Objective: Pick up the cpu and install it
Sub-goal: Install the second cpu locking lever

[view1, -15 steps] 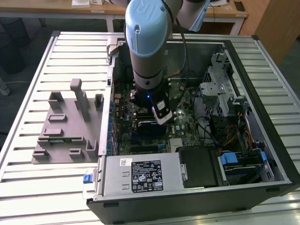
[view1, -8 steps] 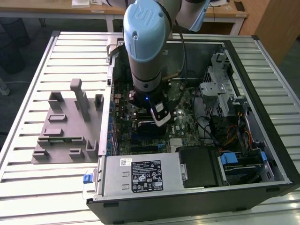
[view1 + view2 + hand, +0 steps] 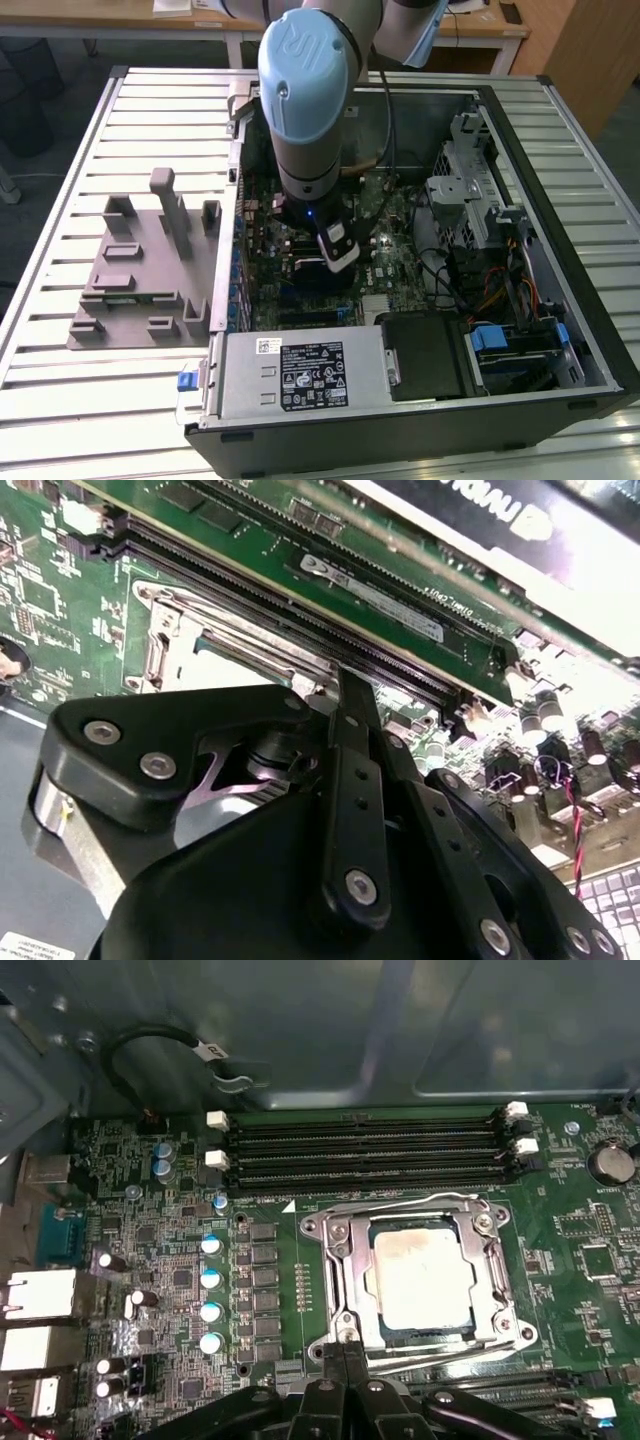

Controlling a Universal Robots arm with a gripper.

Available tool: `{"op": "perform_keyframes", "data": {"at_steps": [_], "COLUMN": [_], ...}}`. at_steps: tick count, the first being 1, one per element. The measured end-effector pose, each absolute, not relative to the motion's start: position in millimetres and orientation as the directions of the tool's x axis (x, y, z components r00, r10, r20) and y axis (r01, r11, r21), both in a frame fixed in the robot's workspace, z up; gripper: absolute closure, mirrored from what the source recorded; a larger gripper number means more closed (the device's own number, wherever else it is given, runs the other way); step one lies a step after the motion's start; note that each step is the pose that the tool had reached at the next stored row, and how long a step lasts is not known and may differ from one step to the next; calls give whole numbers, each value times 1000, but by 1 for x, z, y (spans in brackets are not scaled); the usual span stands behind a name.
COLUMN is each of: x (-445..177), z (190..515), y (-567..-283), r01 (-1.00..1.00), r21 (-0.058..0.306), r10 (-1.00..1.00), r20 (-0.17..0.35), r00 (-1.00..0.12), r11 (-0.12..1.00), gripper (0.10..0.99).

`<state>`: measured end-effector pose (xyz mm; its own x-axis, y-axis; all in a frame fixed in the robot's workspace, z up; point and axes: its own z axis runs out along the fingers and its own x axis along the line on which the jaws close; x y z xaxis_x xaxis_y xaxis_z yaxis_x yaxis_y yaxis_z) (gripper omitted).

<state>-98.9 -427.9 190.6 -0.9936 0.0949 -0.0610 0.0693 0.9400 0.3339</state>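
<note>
In the first wrist view the cpu [image 3: 420,1275], a flat square chip with a silvery-grey top and some pale smears, lies flat inside the open metal socket frame [image 3: 330,1260] on the green motherboard [image 3: 570,1230]. My gripper [image 3: 346,1338] stands just off the frame's near edge, fingers pressed together with nothing between them. The second wrist view has the black fingers [image 3: 350,730] close above a corner of the socket frame [image 3: 160,630]. In the exterior view my arm [image 3: 305,100] reaches down into the open computer case [image 3: 560,200].
Black memory slots [image 3: 370,1145] run along one side of the socket, and capacitors [image 3: 210,1280] and rear ports [image 3: 40,1295] flank another. A power supply [image 3: 300,375], drive cage [image 3: 470,190] and cables [image 3: 500,290] crowd the case. A grey fixture [image 3: 140,270] sits on the slatted table.
</note>
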Motion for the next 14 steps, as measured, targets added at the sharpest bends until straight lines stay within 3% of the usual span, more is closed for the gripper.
{"op": "perform_keyframes", "data": {"at_steps": [14], "x": [-112], "z": [187], "y": [-426], "r01": [69], "r21": [343], "r10": [96], "r20": [-60], "r00": [-994], "r11": [937], "gripper": [980]}}
